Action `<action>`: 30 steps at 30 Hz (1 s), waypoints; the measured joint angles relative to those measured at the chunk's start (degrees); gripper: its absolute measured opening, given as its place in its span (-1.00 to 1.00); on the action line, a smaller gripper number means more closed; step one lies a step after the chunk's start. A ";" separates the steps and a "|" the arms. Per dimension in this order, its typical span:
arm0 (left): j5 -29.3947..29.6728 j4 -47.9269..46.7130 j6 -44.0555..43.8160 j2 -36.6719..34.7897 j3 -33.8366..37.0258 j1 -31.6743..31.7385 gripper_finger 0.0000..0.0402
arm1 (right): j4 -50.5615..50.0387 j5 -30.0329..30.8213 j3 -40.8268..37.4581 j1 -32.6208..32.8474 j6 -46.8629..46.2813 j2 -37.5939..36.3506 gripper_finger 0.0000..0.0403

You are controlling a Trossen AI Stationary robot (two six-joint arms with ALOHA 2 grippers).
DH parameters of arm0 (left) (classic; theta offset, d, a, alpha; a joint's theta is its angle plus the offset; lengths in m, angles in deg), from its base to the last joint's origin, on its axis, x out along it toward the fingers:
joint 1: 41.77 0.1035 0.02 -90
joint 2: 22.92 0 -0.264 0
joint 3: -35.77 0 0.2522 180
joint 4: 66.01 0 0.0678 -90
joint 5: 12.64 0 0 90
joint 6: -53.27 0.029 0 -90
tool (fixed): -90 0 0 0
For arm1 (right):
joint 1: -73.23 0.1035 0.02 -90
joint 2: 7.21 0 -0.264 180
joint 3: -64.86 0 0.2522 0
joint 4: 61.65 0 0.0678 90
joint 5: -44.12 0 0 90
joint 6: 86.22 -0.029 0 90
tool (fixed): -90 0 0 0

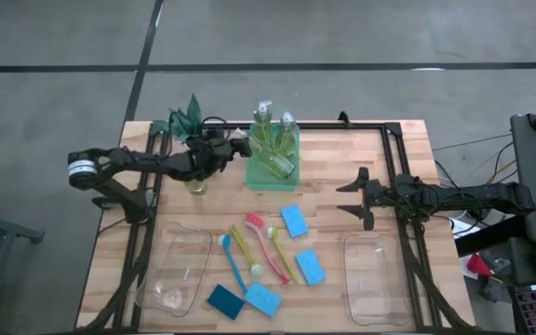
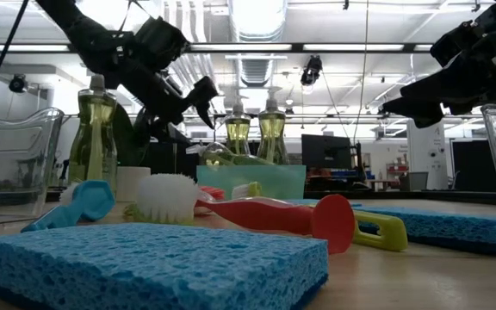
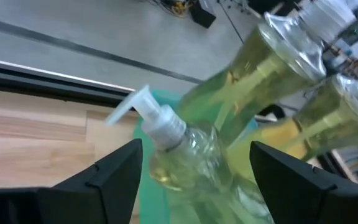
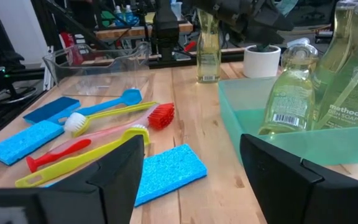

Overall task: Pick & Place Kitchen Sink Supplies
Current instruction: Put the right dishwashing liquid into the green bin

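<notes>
High view, landmark: green tray, at the far middle of the wooden table.
Left clear bin: well to the tray's left, nearer the front edge.
Plant in white pot: left of the tray, at the far edge.
Lone soap bottle: upright, left of the tray, under the left arm.
Left gripper: just beside the tray's left rim; fingers spread wide, holding nothing.
Bottles in tray: two upright at the far side and; a third lying tilted on the tray floor, pump between the left fingertips in the left wrist view, untouched.
Brushes: blue, yellow, pink-red and a second yellow, lying close together in front of the tray.
Dark teal sponge and blue sponge: side by side, well in front of the tray near the front edge.
Blue sponge: just in front of the tray's right corner.
Blue sponge: farther in front of the tray, to its right.
Right gripper: right of the tray, apart from it, above bare table; fingers parted, empty.
Right clear bin: well to the tray's right, nearer the front edge.
</notes>
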 joint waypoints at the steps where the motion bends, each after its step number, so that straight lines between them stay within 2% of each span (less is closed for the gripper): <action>1: 0.02 0.01 -0.38 0.00 0.09 0.36 0.43 | 0.00 0.02 0.00 -0.01 0.02 0.00 0.32; 11: -0.78 0.26 -2.01 0.36 0.50 2.50 0.43 | 0.00 0.01 0.00 -0.01 0.10 -0.03 0.38; 15: -2.62 0.37 -4.56 0.46 0.86 1.61 0.43 | 0.00 0.02 0.00 -0.01 0.02 -0.02 0.38; 21: -1.96 2.68 -4.59 0.48 0.45 0.61 0.43 | 0.02 0.01 0.00 0.00 0.09 -0.02 0.33; 27: -2.88 2.45 -1.57 0.48 -1.15 0.02 0.43 | 0.01 0.02 0.00 -0.01 -0.02 -0.02 0.29; 30: -4.55 2.42 4.61 0.39 -3.38 0.24 0.43 | 0.01 0.01 0.00 -0.01 0.09 0.02 0.28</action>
